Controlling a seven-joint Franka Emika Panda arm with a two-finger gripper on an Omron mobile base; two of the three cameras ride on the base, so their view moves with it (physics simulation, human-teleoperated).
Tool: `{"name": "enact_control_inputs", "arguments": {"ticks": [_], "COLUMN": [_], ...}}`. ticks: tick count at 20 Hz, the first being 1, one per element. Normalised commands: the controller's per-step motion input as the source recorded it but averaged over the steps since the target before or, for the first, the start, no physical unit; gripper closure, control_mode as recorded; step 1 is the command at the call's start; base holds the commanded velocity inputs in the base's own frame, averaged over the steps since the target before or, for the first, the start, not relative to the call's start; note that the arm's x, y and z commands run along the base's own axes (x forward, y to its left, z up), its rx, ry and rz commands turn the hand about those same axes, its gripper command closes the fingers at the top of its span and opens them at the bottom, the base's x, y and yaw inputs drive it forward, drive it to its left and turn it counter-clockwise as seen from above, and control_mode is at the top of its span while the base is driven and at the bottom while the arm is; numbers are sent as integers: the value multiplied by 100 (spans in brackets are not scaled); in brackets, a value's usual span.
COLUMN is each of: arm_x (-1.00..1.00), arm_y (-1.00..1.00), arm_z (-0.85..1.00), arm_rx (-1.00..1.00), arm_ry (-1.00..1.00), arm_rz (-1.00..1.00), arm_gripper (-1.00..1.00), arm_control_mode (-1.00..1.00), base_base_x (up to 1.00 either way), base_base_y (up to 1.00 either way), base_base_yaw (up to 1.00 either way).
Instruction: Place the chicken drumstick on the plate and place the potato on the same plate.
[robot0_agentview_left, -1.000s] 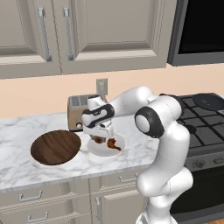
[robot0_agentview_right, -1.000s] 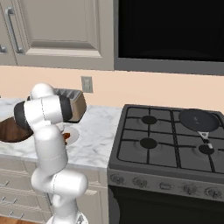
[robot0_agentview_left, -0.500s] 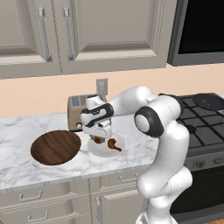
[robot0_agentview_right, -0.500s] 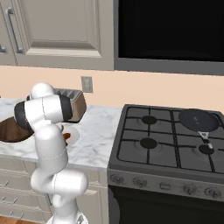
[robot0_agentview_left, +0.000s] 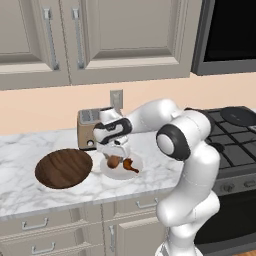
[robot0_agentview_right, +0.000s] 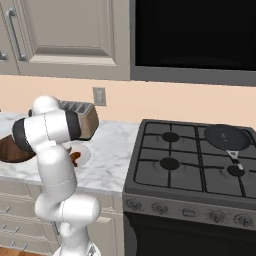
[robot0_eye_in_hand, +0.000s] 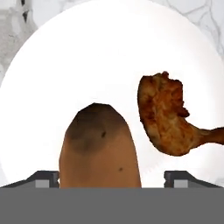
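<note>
Currently: potato (robot0_eye_in_hand: 99, 146), firm, smooth, likely rollable, sits between the spread jaws of the gripper (robot0_eye_in_hand: 111, 177), unclamped. Drumstick (robot0_eye_in_hand: 168, 116) just beside; both on plate (robot0_eye_in_hand: 87, 52).

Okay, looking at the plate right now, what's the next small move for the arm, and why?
Probably lift the gripper straight up, away from the plate. In the hand view the potato sits over the plate between the finger tips, which stand wide of it with a gap on one side, and the chicken drumstick lies on the plate beside it. Both foods look placed, so clearing without nudging them seems right.
</note>
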Motion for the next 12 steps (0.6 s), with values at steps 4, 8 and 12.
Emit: {"name": "enact_control_inputs", "arguments": {"ticks": [4, 8, 12], "arm_x": [-23, -34, -34], "arm_y": [-26, -24, -39], "arm_z": [28, 59, 63], "arm_rx": [0, 0, 0], "arm_ry": [0, 0, -3], "arm_rz": [0, 0, 0], "arm_gripper": [-100, -100, -100], "arm_control_mode": [-100, -100, -100], "base_base_x": [0, 0, 0], "base_base_y": [0, 0, 0], "base_base_yaw": [0, 0, 0]}}
